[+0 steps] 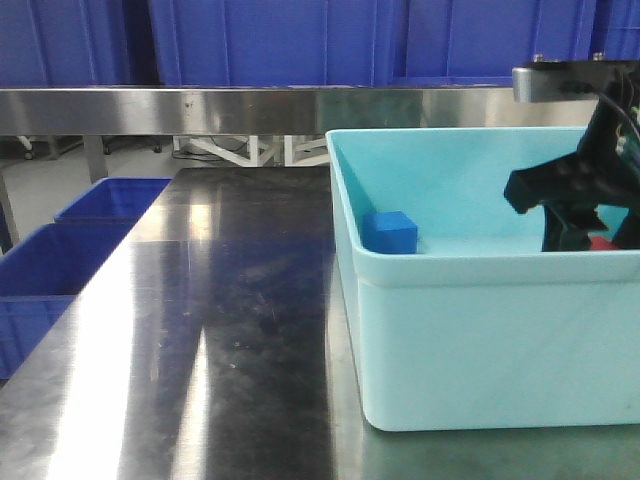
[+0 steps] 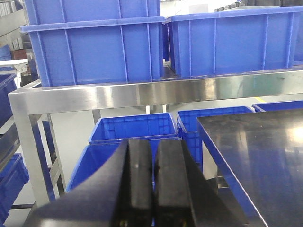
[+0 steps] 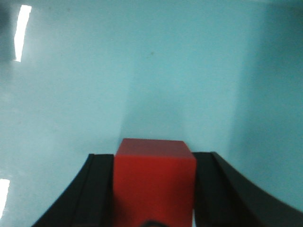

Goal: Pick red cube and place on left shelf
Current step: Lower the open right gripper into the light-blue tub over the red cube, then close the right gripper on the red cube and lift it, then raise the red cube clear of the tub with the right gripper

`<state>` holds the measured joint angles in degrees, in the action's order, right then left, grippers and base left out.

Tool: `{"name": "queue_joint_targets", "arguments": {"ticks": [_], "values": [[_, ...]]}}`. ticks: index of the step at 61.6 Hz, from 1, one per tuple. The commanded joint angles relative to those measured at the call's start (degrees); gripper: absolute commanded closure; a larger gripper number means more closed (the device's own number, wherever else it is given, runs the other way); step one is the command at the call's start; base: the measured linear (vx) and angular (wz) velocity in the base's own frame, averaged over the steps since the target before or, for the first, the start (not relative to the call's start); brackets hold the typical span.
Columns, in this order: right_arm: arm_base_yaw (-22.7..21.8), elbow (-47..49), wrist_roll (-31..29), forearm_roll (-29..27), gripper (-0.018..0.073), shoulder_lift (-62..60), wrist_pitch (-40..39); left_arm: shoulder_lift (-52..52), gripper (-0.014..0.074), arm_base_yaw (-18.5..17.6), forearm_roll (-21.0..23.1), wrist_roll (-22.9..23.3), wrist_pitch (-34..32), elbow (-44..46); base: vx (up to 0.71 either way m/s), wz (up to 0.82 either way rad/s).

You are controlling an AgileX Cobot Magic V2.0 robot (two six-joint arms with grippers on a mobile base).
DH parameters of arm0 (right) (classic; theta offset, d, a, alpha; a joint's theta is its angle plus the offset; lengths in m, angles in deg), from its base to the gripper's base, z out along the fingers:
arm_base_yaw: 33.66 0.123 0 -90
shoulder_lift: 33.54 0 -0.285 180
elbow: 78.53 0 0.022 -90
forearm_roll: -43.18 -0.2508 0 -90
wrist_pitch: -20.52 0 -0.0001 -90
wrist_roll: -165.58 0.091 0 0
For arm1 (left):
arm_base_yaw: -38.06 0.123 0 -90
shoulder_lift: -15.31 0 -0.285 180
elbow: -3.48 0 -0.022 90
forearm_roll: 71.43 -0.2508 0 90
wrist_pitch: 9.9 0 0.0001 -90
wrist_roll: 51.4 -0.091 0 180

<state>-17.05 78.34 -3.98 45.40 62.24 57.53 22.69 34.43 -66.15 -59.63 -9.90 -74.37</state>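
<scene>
The red cube sat between the two black fingers of the right gripper. One finger pressed on each side of it, so the gripper was clamped on the cube. From the front, only a small bit of red showed past the gripper, just over the front wall of the tub. The cube was inside the tub, near its right end. I could not tell if it touched the tub floor.

The tub was pale blue-green and stood on the right side of the table. A blue cube lay in the tub too, by the left wall, well apart from the red one.

The shelf ran across the back, behind the table. Its shiny rail was above the table top. Big blue crates stood on it. More crates sat low down to the left of the table. The red cube was not on the shelf.

The left gripper was off the left edge of the table. Its fingers were together, with only a thin gap and nothing in it.
</scene>
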Motion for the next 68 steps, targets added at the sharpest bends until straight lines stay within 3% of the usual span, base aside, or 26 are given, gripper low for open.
{"name": "queue_joint_targets", "arguments": {"ticks": [1,17,29,41,52,68], "values": [[0.1,2.74,-0.5,0.85,0.0493,-5.2,-2.79,0.4,0.0491,-0.16,0.32,-0.08,-4.78,-1.26,0.0,0.0],[-0.81,-0.64,-0.5,0.85,0.0493,-19.55,-15.36,0.4,0.0491,-0.16,0.32,-0.08,-4.78,-1.26,0.0,0.0],[-6.95,-9.83,-0.5,0.85,0.0493,-31.6,-22.76,0.4,0.0491,-0.16,0.32,-0.08,-4.78,-1.26,0.0,0.0],[-13.26,-19.36,-0.5,0.85,0.0493,-45.65,-23.53,0.4,0.0491,-0.16,0.32,-0.08,-4.78,-1.26,-0.01,-0.04],[-13.46,-24.05,-0.5,0.85,0.0493,-54.63,-23.42,0.4,0.0491,-0.16,0.32,-0.08,-4.78,-1.26,-0.01,-0.07],[-13.46,-24.26,-0.5,0.85,0.0494,-56.66,-22.44,0.4,0.0491,-0.16,0.32,-0.08,-4.78,-1.26,-0.01,-0.07]]}}
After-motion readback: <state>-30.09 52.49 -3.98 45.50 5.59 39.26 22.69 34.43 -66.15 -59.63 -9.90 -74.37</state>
